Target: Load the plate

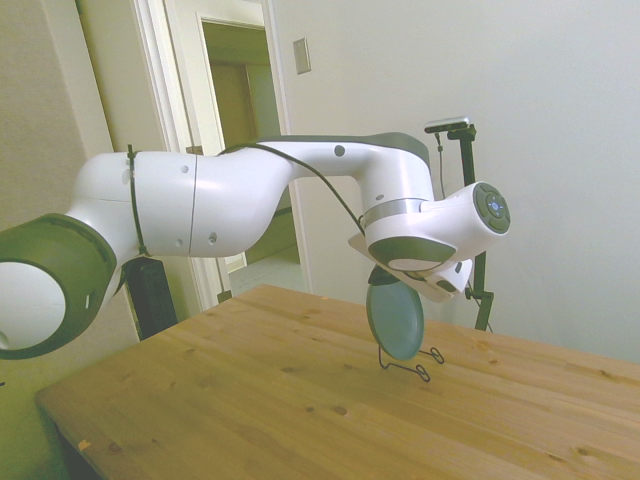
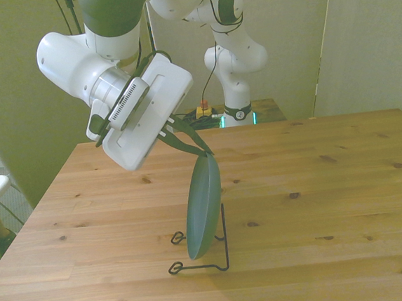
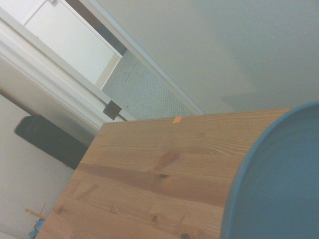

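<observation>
Front view showed my two-finger gripper clamping the round teal-green plate upright by its top rim over the thin black wire stand; I judged it best to seat the lower rim fully before letting go.

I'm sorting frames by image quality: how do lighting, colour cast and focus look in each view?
Side view: soft and washed out, pale wall, plate dim under the gripper. Front view: yellow-green cast, faint shadow on the table below the wire stand. Wrist view: wood grain fairly sharp, plate rim close and slightly soft.
</observation>
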Controlling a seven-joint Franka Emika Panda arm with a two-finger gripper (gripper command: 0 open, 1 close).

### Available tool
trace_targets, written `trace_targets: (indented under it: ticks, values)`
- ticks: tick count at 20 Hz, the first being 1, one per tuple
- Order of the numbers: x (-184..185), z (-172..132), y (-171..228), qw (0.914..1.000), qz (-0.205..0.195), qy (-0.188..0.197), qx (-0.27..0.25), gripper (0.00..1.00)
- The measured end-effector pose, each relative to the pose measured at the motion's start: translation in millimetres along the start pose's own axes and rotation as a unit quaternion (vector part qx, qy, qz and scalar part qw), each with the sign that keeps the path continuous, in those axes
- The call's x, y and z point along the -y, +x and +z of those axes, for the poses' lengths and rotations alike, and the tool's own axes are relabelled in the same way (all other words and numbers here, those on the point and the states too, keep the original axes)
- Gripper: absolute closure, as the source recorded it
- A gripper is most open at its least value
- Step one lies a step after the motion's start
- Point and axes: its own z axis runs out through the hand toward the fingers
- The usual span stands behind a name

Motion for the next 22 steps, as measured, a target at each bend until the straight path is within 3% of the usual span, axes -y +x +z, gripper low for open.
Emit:
trace_targets:
  ticks: [22]
  values:
    - [-11.1, 9.7, 17.2, 1.0, -0.002, -0.001, 0.003, 1.0]
